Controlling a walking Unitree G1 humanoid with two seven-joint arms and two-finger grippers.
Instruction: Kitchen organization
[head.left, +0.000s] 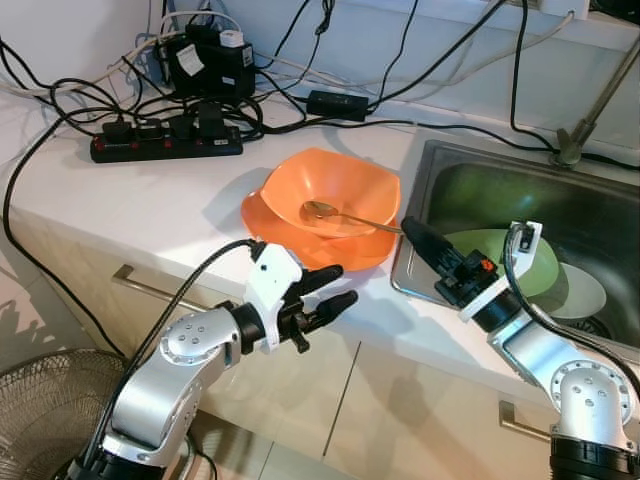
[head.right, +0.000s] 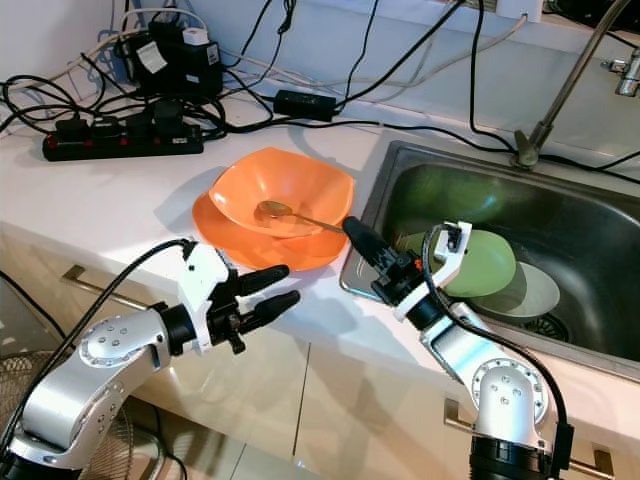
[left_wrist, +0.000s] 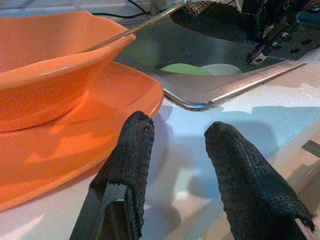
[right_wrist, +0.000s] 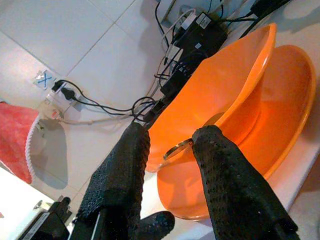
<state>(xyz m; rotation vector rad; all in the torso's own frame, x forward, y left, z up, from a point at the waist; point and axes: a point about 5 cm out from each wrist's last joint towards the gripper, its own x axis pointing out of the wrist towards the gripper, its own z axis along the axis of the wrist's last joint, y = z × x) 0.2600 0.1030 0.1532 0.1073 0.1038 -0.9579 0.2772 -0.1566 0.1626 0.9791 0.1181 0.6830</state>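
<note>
You are near the start, I think; the orange bowl (head.left: 335, 192) sits on the orange plate (head.left: 270, 222) beside the sink (head.left: 420, 170), with the spoon (head.left: 345, 217) inside; a green dish and a white dish wait in the sink. Your right gripper (right_wrist: 170, 150) is open at the spoon handle; your left gripper (head.left: 328, 290) is open, holding nothing, near the plate; the sink's far side is cut off.

Both silver arms reach forward with elbows bent. The left end effector (head.left: 335, 286) points to the robot's right, its fingers (left_wrist: 127, 165) parted. The right end effector (head.left: 415, 238) angles forward-left, its fingers (right_wrist: 120, 175) apart.
</note>
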